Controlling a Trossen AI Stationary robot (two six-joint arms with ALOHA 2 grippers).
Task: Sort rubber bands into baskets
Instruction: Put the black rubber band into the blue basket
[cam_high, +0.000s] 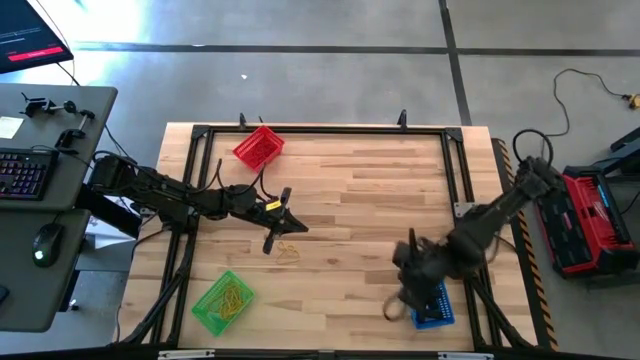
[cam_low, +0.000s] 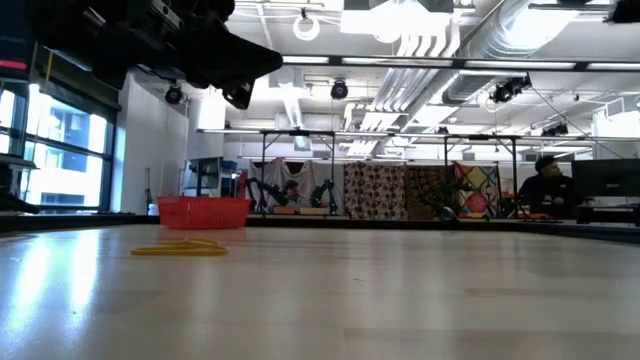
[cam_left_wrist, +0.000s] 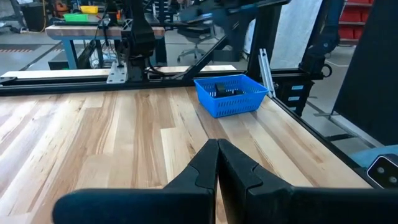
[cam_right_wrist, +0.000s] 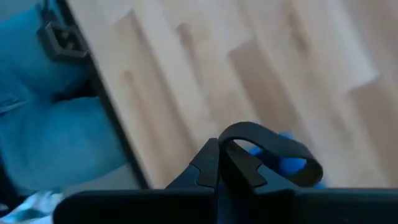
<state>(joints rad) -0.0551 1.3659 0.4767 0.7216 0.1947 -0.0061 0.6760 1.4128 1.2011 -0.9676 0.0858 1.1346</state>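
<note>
Apparently mid-delivery, the right gripper (cam_right_wrist: 219, 163), fingers clamped on a black band (cam_right_wrist: 273, 149), hangs just beside the blue basket (cam_high: 433, 303) and next needs centring above it, while the left gripper (cam_high: 279, 222), fingers together, hovers near yellow bands (cam_high: 288, 250).

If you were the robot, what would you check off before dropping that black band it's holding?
1. Black band pinched in the right gripper: ok.
2. Right gripper above the blue basket: cannot tell; the arm covers most of it in the high view.
3. Blue basket upright on the table: ok.
4. Left gripper shut and empty, near the yellow bands mid-table: ok.
5. Green basket and red basket away from the drop: ok.
</note>
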